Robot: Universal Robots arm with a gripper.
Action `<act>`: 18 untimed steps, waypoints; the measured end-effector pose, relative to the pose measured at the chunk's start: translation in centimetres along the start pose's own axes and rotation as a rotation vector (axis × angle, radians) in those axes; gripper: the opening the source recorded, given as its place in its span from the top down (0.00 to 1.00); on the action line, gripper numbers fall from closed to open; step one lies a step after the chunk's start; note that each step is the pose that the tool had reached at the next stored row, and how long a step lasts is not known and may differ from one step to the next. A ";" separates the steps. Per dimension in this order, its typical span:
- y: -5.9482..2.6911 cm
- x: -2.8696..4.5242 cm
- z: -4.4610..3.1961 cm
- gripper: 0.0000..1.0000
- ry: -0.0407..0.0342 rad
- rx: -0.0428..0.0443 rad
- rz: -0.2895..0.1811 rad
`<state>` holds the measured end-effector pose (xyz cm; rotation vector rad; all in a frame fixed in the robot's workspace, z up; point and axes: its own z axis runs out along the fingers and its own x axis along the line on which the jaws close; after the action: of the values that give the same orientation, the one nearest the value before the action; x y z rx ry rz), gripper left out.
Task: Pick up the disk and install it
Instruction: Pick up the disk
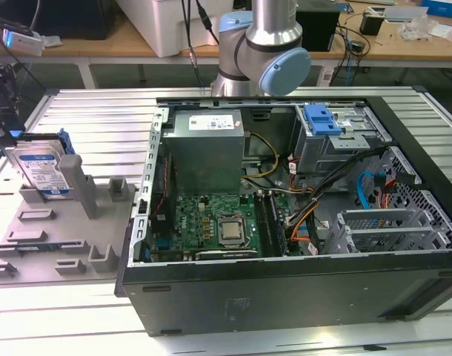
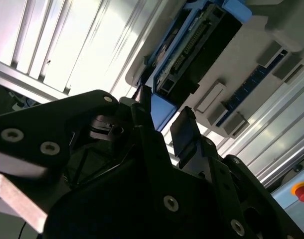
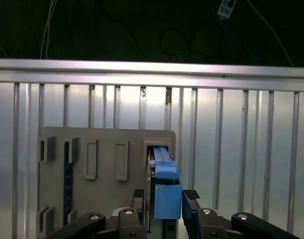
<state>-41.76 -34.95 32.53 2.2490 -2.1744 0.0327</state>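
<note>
Far on the exterior view's left, the disk (image 1: pixel 42 169) stands up on its thin edge in a grey holder (image 1: pixel 70 245) on the ribbed metal table (image 1: pixel 85 111). The holder's posts keep it from tipping over, so its narrow blue end sticks up where it is easy to reach. The gripper (image 1: pixel 7 122) is right there, at the end of the disk nearest that view's left edge. In the first wrist view its 2 fingers (image 3: pixel 138 198) sit 1 on each side of the blue end. The jaws are narrow, just as wide as the disk is thick, and both seem to touch it. So I think the gripper is pinching the disk. The disk's bottom rests in the holder — it has not been lifted out.

Beside the holder, in the middle, the big black computer case (image 1: pixel 285 297) lies on its side with its cover off, so everything inside can be reached from above. Inside is a grey metal box (image 1: pixel 207 152) with a white sticker, and below it a green board (image 1: pixel 211 222). Further to the exterior view's right is the metal drive cage (image 1: pixel 344 141) with a bare blue tab (image 1: pixel 321 119) on top. The disk and the case are well apart, so the job looks to be at its start — grabbed, not carried.
</note>
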 end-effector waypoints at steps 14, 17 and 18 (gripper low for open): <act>0.07 -0.04 1.42 0.56 0.0000 0.0000 0.000; 0.07 -0.04 1.70 0.56 0.0000 0.0000 0.000; 0.07 -0.04 1.79 0.56 0.0001 0.0000 0.000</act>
<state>-41.83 -34.95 30.75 2.2490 -2.1744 0.0328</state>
